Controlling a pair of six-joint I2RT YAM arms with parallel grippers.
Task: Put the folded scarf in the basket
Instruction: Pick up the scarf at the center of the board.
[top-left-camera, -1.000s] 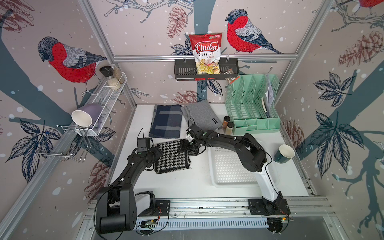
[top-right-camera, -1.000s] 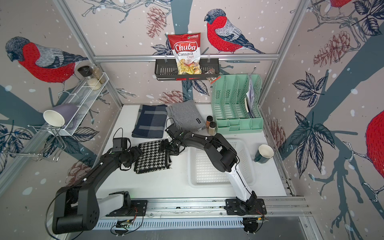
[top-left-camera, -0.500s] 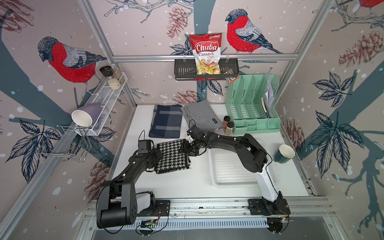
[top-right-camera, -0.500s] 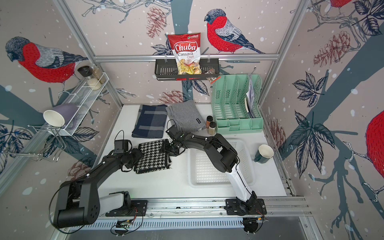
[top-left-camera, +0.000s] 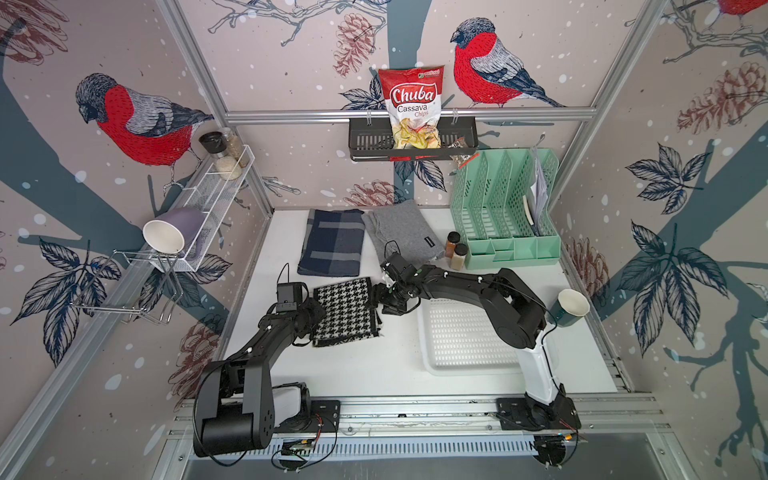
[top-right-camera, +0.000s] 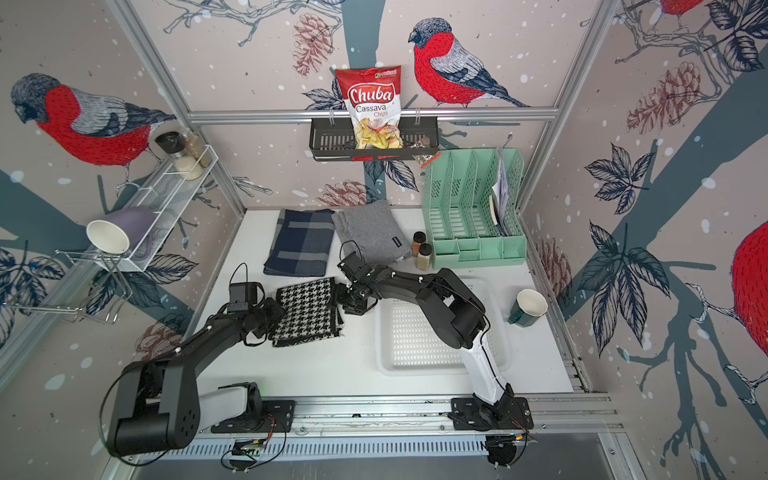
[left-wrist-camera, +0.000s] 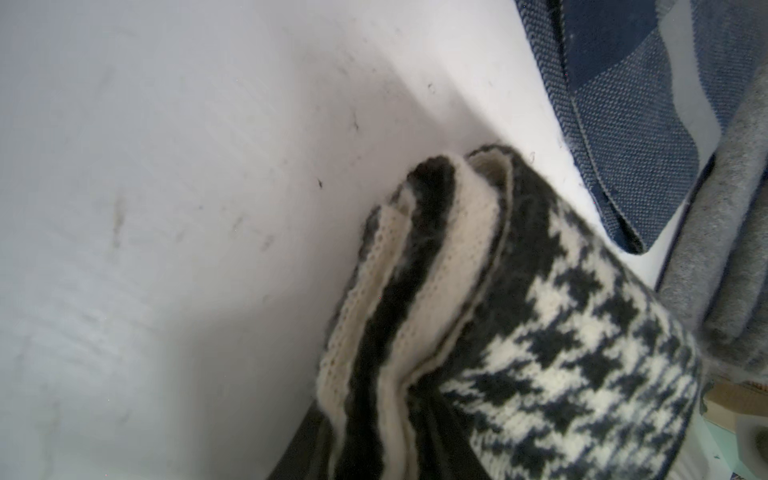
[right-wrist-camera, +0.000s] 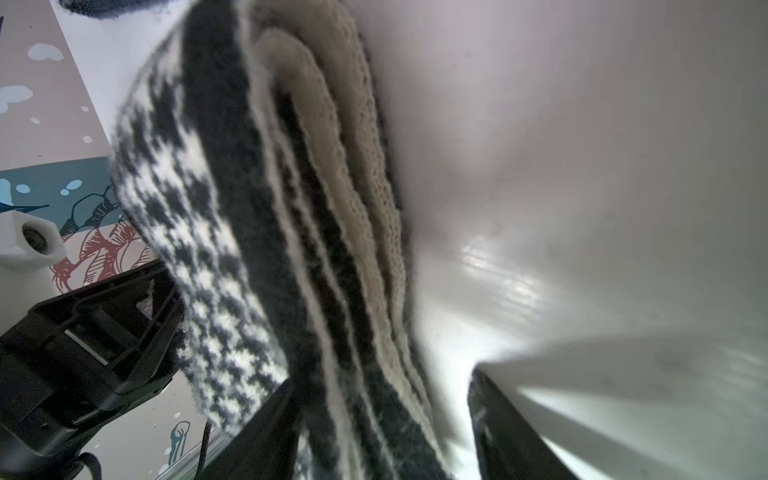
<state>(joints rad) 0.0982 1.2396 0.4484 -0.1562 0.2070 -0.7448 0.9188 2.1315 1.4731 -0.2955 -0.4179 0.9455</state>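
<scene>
Fuzzy knitted houndstooth scarf (top-left-camera: 344, 311), smooth perforated white plastic basket (top-left-camera: 461, 336), matt white table (top-left-camera: 374, 365) faintly scuffed, glossy chips bag (top-left-camera: 411, 99), mint plastic file organiser (top-left-camera: 511, 254)

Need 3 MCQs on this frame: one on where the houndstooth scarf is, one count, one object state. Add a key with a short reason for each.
1. The houndstooth scarf lies:
A) on the table beside the basket
B) inside it
C) draped over its rim

2. Folded cloths on the table:
A) two
B) three
C) five

3. The green cup is:
A) on its side
B) upside down
C) upright

Key:
1 A: the scarf lies flat on the tabletop, outside the basket's rim.
2 B: the scarf, the navy plaid cloth and the grey cloth.
3 C: the cup's open mouth faces up.
</scene>
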